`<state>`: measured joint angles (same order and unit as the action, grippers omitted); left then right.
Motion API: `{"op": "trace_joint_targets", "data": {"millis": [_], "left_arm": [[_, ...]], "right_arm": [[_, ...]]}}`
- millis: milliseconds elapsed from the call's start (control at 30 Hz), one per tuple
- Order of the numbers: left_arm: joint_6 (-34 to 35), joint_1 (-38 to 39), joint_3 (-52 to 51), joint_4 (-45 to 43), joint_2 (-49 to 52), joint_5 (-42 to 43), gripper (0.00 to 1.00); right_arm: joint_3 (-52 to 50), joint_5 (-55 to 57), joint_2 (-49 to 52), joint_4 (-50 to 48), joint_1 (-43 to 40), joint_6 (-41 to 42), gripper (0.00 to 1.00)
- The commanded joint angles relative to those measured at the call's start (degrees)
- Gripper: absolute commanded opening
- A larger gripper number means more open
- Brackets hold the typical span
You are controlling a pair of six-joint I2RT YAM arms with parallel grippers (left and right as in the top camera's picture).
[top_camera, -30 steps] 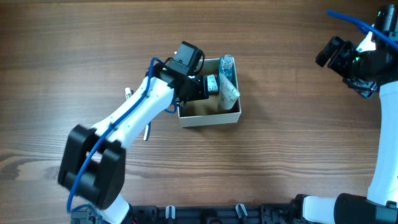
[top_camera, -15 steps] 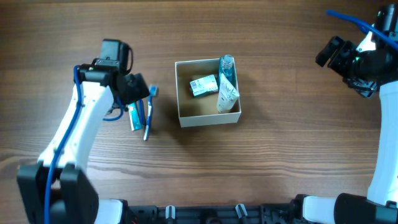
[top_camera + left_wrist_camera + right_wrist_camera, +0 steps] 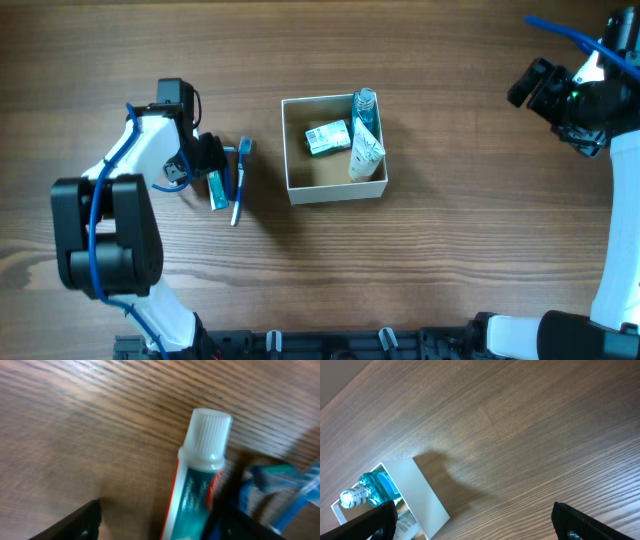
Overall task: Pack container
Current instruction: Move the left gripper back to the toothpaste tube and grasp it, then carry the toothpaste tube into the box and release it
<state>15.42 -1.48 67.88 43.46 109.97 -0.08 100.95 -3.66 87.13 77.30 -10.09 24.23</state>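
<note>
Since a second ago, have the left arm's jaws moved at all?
Yes. They left the container and swung leftward, now at the toothpaste lying left of it.

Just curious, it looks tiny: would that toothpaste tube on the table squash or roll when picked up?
The toothpaste tube looks like a thin squeezable body, so it would probably dent. Its ribbed white cap looks round and rigid, yet the tube lies flat, so rolling seems unlikely.

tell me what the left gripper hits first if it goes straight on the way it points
Most likely the toothpaste tube, lying on the table right ahead of the left gripper, between its open fingers, though depth is unclear.
</note>
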Motion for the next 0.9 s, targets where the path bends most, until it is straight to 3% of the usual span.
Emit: {"op": "trace_joint_targets", "data": {"millis": [0, 67, 133, 233, 433, 600, 667, 800, 867], "left_arm": [[-2.8, -0.2, -0.2, -0.7, 2.6, 2.2, 0.50], [-2.8, -0.2, -0.2, -0.5, 2.6, 2.2, 0.30], [-1.2, -0.2, -0.1, 0.6, 1.9, 2.2, 0.17], [0.4, -0.2, 0.7, 3.7, -0.7, 2.5, 0.06], [1.6, 1.5, 4.5, 9.4, -13.1, 16.1, 0.05], [5.9, 11.0, 4.5, 4.6, -25.0, 17.3, 0.07], [6.3, 16.8, 4.5, 0.3, -26.8, 14.6, 0.09], [9.3, 27.6, 4.4, -5.1, -22.7, -0.8, 0.17], [9.3, 29.5, 4.5, -8.2, -18.9, -0.9, 0.20]], "right_arm": [[0.2, -0.5, 0.0, -0.1, -0.1, 0.6, 1.00], [0.2, -0.5, 0.0, -0.1, -0.1, 0.6, 1.00], [0.2, -0.5, 0.0, -0.1, -0.1, 0.6, 1.00], [0.2, -0.5, 0.0, -0.1, -0.1, 0.6, 1.00], [0.2, -0.5, 0.0, -0.1, -0.1, 0.6, 1.00], [0.2, -0.5, 0.0, -0.1, -0.1, 0.6, 1.00], [0.2, -0.5, 0.0, -0.1, -0.1, 0.6, 1.00], [0.2, -0.5, 0.0, -0.1, -0.1, 0.6, 1.00], [0.2, -0.5, 0.0, -0.1, -0.1, 0.6, 1.00]]}}
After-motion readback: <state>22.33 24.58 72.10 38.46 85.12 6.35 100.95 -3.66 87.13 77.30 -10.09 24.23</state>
